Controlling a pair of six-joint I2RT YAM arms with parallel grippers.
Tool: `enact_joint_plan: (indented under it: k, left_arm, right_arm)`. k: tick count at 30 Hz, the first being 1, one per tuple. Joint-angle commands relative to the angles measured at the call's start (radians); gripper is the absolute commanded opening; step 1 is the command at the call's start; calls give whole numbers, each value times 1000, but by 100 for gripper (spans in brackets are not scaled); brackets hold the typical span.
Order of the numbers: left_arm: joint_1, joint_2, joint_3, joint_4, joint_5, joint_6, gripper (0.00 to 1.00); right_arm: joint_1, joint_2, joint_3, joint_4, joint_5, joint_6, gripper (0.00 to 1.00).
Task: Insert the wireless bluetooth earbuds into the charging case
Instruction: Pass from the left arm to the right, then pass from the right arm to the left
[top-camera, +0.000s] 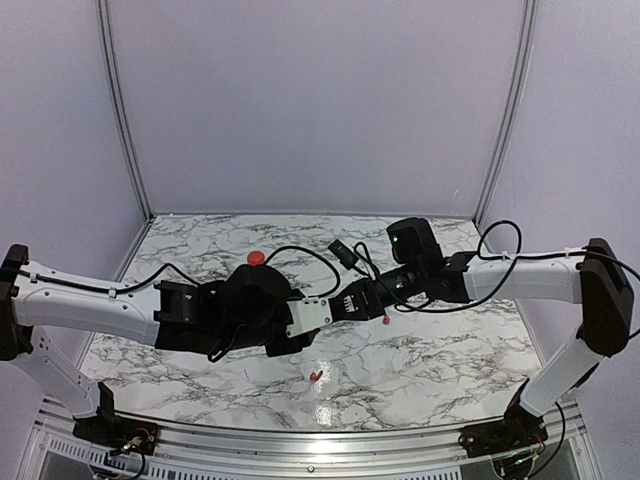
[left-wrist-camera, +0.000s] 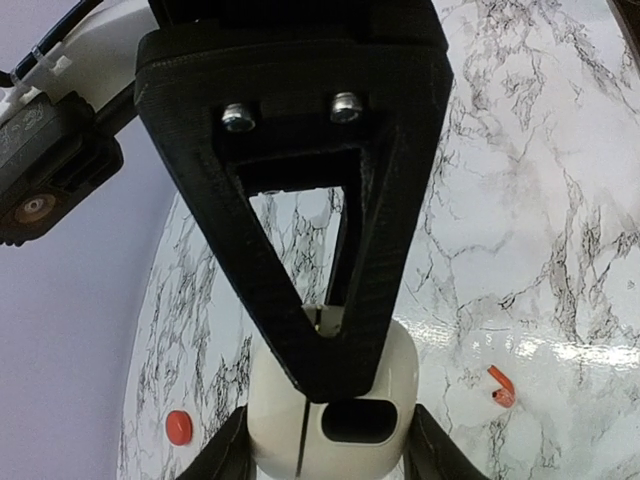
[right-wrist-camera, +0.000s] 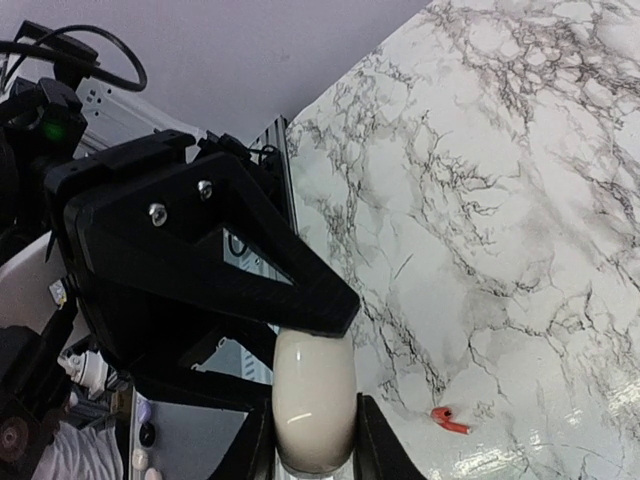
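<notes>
one earbud (top-camera: 316, 376) lies loose on the marble table (top-camera: 430, 370), on the near side of the white object (left-wrist-camera: 392, 385) and well apart from it. in the left wrist view the same red piece (left-wrist-camera: 500, 385) sits to the right of the white object, flat on the stone. the right wrist view shows a red earbud (right-wrist-camera: 450, 420) on the table near the white object (right-wrist-camera: 313, 400); i cannot tell whether it is the same one or the second. a small round red piece (top-camera: 256, 258) rests on the table on the far side of the white object, apart from it. from the left wrist it shows as a small red disc (left-wrist-camera: 178, 427) to the left of the white object.

the white object, rounded with a dark oval slot and a seam down its face, hangs above the table where the two arms meet. the left gripper (left-wrist-camera: 325, 452) is clenched on it, a finger pressed to either flank. the right gripper (right-wrist-camera: 313, 452) grasps the same white object from the opposite side.
</notes>
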Motion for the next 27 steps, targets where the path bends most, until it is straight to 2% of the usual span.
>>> enact_joint_plan:
  k: [1, 4, 6, 9, 11, 15, 19, 22, 27]
  left_arm:
    - [-5, -16, -6, 27, -54, -8, 44]
    - [-3, -43, -18, 42, -93, -44, 63]
    - [0, -85, -44, 70, -94, -68, 72]
    - [8, -188, -106, 124, -42, -127, 91]
    - [20, -273, -152, 167, 22, -186, 98]
    - [69, -397, -248, 249, 145, -327, 99]
    - [117, -460, -300, 334, 330, -450, 98]
    - [128, -477, -332, 440, 468, -509, 93]
    - [129, -445, -327, 551, 573, -579, 81]
  right_arm:
    - [9, 7, 39, 1, -19, -24, 14]
    - [8, -7, 33, 21, -19, -27, 10]
    - [4, -26, 31, 34, -11, -34, 8]
    - [-8, -71, 17, 81, -6, -38, 7]
    - [-18, -114, 10, 116, -4, -45, 7]
    - [-27, -189, 2, 199, 12, -72, 7]
    - [-23, -232, -4, 267, 11, -103, 7]
    - [-3, -239, -3, 306, -6, -127, 8]
    - [38, -236, 20, 322, 4, -188, 8]
